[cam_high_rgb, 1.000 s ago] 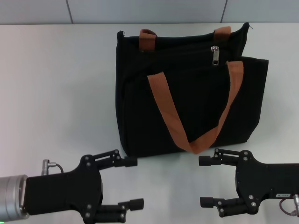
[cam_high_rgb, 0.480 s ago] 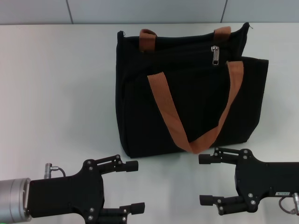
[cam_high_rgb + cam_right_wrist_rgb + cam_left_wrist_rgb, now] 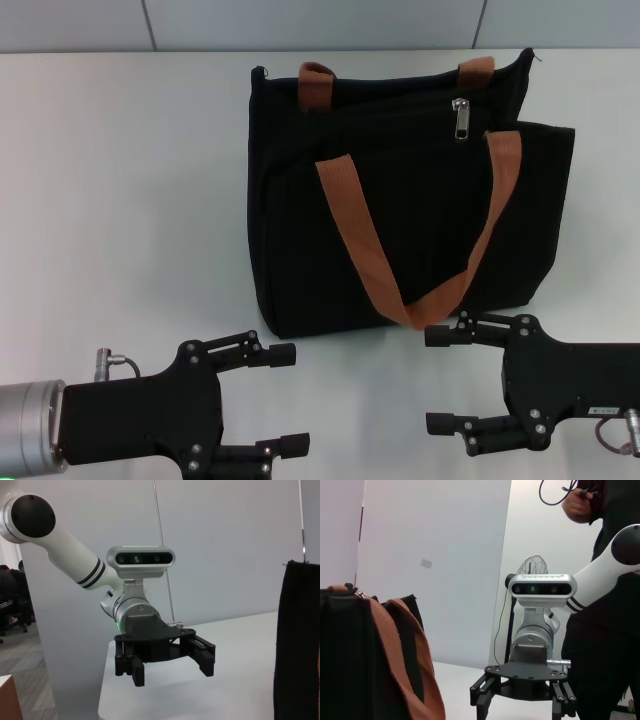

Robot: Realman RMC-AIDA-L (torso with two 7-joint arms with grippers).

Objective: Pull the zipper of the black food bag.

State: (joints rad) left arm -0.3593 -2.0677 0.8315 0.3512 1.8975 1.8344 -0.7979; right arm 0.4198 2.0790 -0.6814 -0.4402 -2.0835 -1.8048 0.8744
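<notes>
The black food bag (image 3: 400,230) lies on the white table, one of its two orange-brown handles (image 3: 365,250) draped over its front. The zipper (image 3: 461,118), a small silver pull tab, sits on the zip line near the bag's top right. My left gripper (image 3: 288,397) is open and empty, near the table's front edge, left of and below the bag. My right gripper (image 3: 437,380) is open and empty, just in front of the bag's lower edge, its upper finger close to the handle loop. The bag's side also shows in the left wrist view (image 3: 350,665) and the right wrist view (image 3: 297,640).
The white table (image 3: 120,200) spreads out to the left of the bag, with a grey wall behind it. In the left wrist view a person (image 3: 605,630) stands behind the right arm, and a fan (image 3: 532,565) stands farther back.
My left gripper has moved down slightly toward the table. My right gripper has edged a little closer to the bag. The bag and zipper have not moved.
</notes>
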